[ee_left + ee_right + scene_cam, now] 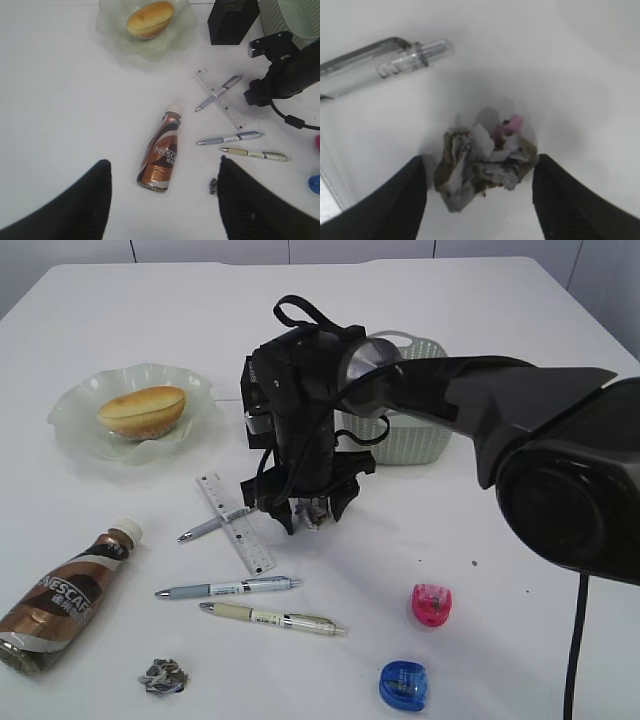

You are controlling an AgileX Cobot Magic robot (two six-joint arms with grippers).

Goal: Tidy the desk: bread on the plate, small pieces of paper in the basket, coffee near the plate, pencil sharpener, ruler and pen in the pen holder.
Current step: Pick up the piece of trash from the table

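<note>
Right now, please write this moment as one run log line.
right gripper: open, straddling paper ball | left gripper: open, empty | bread: on plate

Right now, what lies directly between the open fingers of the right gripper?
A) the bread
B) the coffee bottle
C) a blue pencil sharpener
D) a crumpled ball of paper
D: in the right wrist view a crumpled paper ball lies on the desk between the two dark fingers of the right gripper, whose jaws stand apart on either side of it without closing on it.
</note>
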